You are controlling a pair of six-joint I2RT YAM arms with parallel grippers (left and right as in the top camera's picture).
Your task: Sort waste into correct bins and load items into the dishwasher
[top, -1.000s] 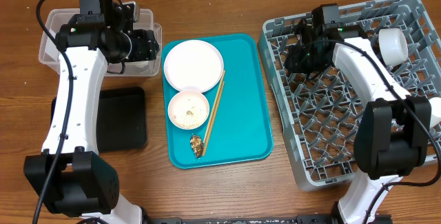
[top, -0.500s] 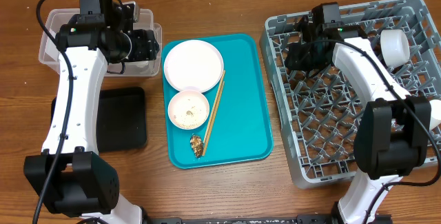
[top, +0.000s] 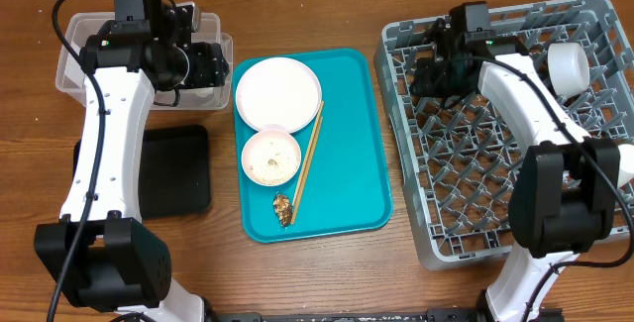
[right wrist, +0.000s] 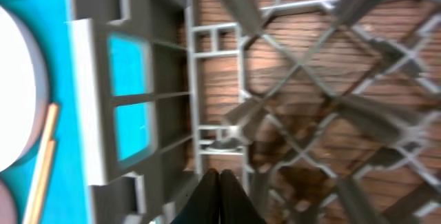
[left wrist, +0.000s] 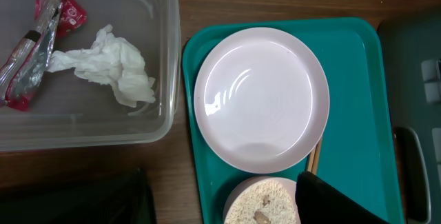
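Observation:
The clear tub point(top: 69, 69) holds the red-and-white wrapper point(left wrist: 43, 38) and the white tissue point(left wrist: 110, 69). My left gripper point(top: 208, 64) hovers open and empty at the tub's right end; two dark fingers show in the left wrist view. The plate point(top: 277, 94), a bowl of rice grains point(top: 270, 157), the chopsticks point(top: 307, 159) and a brown scrap point(top: 283, 208) lie on the teal tray point(top: 352, 144). My right gripper point(right wrist: 220, 182) is shut and empty, low over the grey rack's point(top: 495, 193) back left lattice. A white cup point(top: 567, 64) sits in the rack. A second bowl is not in view.
The black tray point(top: 173, 168) lies in front of the tub, left of the teal tray. The rack's left wall point(right wrist: 89, 107) stands close to the teal tray's right edge. Bare wooden table shows along the front and the back.
The rack, with the cup, has shifted slightly to the right, and my right gripper slightly toward the back. The left arm has not moved.

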